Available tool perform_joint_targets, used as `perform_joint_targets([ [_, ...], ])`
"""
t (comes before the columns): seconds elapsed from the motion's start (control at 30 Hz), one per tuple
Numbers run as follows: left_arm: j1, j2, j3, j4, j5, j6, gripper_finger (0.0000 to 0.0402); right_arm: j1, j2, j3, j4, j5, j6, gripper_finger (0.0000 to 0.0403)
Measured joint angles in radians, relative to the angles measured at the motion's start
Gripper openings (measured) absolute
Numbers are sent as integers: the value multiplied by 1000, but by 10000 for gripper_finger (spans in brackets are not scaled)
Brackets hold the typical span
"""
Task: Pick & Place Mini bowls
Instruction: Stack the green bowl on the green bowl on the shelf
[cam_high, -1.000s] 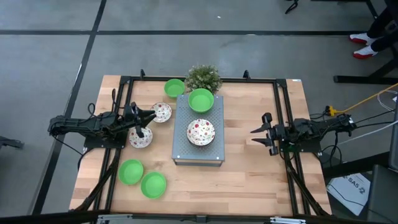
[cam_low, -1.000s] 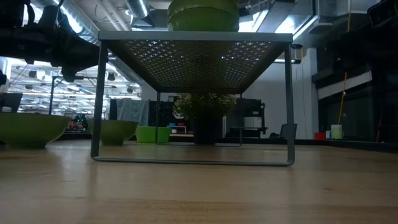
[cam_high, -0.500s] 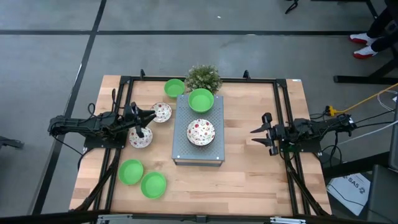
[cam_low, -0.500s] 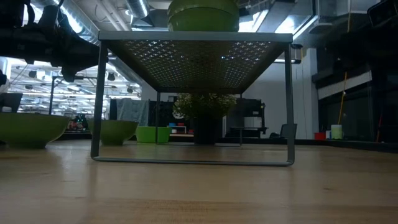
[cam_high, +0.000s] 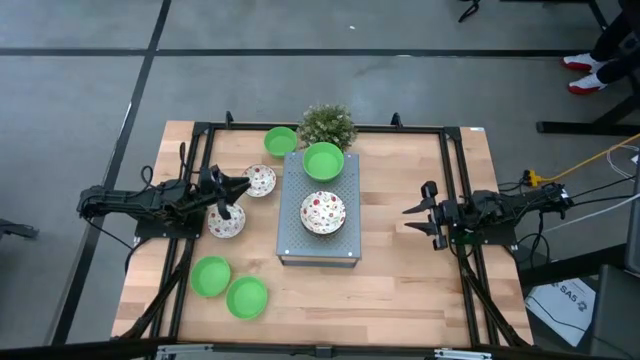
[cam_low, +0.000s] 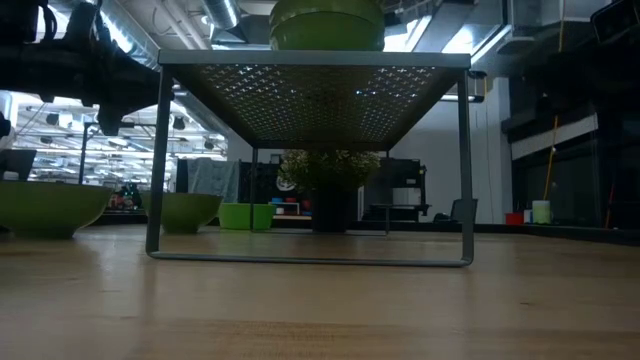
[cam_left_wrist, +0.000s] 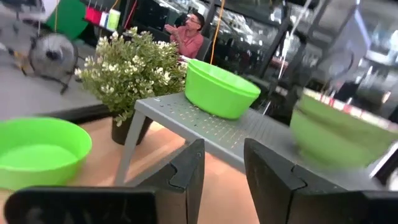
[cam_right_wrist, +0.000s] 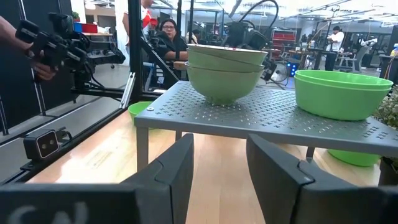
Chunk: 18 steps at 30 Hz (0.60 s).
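Nearest the front edge of the table (cam_high: 400, 290), two plain green bowls (cam_high: 228, 287) sit side by side at the left, both empty. Behind them, two speckled white bowls (cam_high: 243, 200) lie on the wood just left of the grey perforated metal stand (cam_high: 318, 250). On the stand rest two nested speckled bowls (cam_high: 323, 212) toward the front and two nested green bowls (cam_high: 323, 160) toward the back, the top ones empty. Farther back, another green bowl (cam_high: 280, 140) sits on the table beside the potted plant (cam_high: 327, 124).

The left gripper (cam_high: 232, 197) hovers over the two speckled bowls, fingers slightly apart and holding nothing. The right gripper (cam_high: 412, 220) hangs right of the stand, well apart from it, fingers apart and empty.
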Motion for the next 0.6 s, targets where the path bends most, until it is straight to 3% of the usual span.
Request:
perform_joint_targets([
  [0.2, 0, 0, 0, -4, 2, -214, 107, 0, 0, 0, 0, 0, 0, 147],
  [0.6, 0, 11, 0, 11, -36, -83, 107, 0, 0, 0, 0, 0, 0, 147],
])
